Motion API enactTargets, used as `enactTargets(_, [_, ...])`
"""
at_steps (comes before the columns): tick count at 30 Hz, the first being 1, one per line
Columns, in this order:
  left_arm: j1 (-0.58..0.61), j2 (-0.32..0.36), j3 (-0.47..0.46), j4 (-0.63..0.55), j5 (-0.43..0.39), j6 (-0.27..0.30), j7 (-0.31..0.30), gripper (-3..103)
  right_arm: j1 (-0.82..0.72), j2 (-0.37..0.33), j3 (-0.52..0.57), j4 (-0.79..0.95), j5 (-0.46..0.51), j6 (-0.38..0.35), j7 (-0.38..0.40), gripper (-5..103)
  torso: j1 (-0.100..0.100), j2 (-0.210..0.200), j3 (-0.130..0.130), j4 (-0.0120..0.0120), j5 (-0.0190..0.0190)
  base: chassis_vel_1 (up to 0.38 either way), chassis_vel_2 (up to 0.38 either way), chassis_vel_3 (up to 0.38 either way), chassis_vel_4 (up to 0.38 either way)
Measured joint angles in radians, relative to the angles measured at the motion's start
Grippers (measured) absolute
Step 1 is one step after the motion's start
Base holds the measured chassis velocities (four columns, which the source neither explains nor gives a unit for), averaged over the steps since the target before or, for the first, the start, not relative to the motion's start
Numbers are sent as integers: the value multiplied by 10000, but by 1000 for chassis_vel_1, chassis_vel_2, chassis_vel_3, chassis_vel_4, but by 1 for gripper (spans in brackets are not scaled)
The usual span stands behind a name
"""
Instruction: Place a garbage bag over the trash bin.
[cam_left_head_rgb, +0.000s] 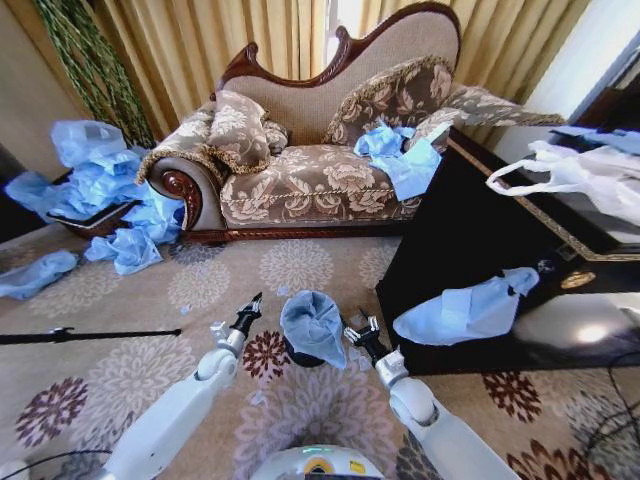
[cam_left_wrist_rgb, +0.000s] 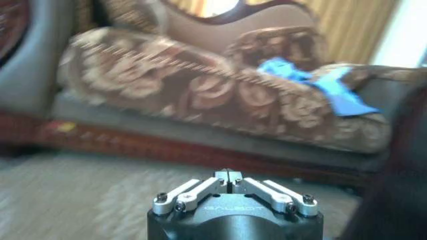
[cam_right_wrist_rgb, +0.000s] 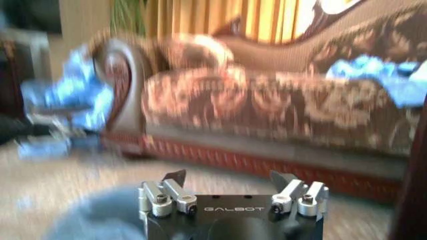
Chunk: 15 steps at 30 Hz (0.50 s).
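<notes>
A light-blue garbage bag (cam_left_head_rgb: 312, 325) is draped over the small black trash bin (cam_left_head_rgb: 297, 357) on the carpet in front of me, and only a dark sliver of the bin's base shows. To the bag's left, my left gripper (cam_left_head_rgb: 250, 308) hovers apart from it; the left wrist view shows this gripper (cam_left_wrist_rgb: 227, 175) shut, holding nothing. My right gripper (cam_left_head_rgb: 358, 330) is close to the bag's right side. In the right wrist view it (cam_right_wrist_rgb: 228, 177) stands open, with a blurred grey-blue mass (cam_right_wrist_rgb: 100, 220) just beside it.
A patterned sofa (cam_left_head_rgb: 310, 185) stands behind, with blue bags (cam_left_head_rgb: 400, 155) on its seat and a pile of them (cam_left_head_rgb: 100, 185) at its left end. A black low table (cam_left_head_rgb: 450, 240) at right carries another blue bag (cam_left_head_rgb: 465, 310) and a white handled bag (cam_left_head_rgb: 585, 175). A black rod (cam_left_head_rgb: 90, 335) lies on the carpet at left.
</notes>
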Motion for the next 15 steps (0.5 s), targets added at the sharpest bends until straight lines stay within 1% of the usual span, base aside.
enactTargets(1, [-63,123,145,-283,133,128,-91,0,-144,2,109,314,86,118,-78,89,0,0,0,-1,0,0,0,0,0])
enactTargets(2, [-63,123,145,-283,133,128,-91,0,-144,2,109,314,86,118,-78,89,0,0,0,-1,0,0,0,0,0])
enactTargets(4, [-280,543,565,-877,530,701,-409,0,-373,24,311,1175,315,419,-192,97,0,1,-1,-13,-4,0,0,0,0])
enactTargets(5, [-275,641,627,-946,673,827,-482,0,-314,33,259,1279,394,491,-201,99,0,1,-1,-11,-5,0,0,0,0])
enactTargets(6, [-396,810,893,-925,931,1005,-614,0,-238,70,242,1482,488,668,-220,100,0,0,0,12,5,0,0,0,0])
enactTargets(7, [-396,810,893,-925,931,1005,-614,0,-238,70,242,1482,488,668,-220,100,0,0,0,12,5,0,0,0,0])
enactTargets(8, [-599,919,1136,-848,1053,1130,-673,0,-248,91,269,1595,507,811,-222,100,0,0,0,15,3,0,0,0,0])
enactTargets(9, [-1046,1047,1631,-734,1096,1379,-725,0,-388,133,463,1762,484,1113,-222,100,0,0,0,13,-9,0,0,0,0])
enactTargets(10, [-1568,1139,2294,-616,1061,1620,-752,0,-622,166,668,1868,427,1266,-225,100,0,0,0,8,-2,0,0,0,0])
enactTargets(11, [-1568,1139,2294,-616,1061,1620,-752,0,-622,166,668,1868,427,1266,-225,100,0,0,0,8,-2,0,0,0,0])
enactTargets(12, [-2168,1175,3025,-461,962,1800,-753,0,-874,186,843,1951,384,1363,-226,100,0,0,1,-8,-1,0,0,0,0])
enactTargets(13, [-2824,1156,3799,-247,834,1943,-736,0,-1114,210,1046,1997,331,1460,-224,100,0,0,0,-9,-3,0,0,0,0])
enactTargets(14, [-3156,1121,4168,-121,752,2036,-733,0,-1245,233,1146,2010,297,1517,-223,100,0,0,0,-9,1,0,0,0,0])
enactTargets(15, [-3156,1121,4168,-121,752,2036,-733,0,-1245,233,1146,2010,297,1517,-223,100,0,0,0,-9,1,0,0,0,0])
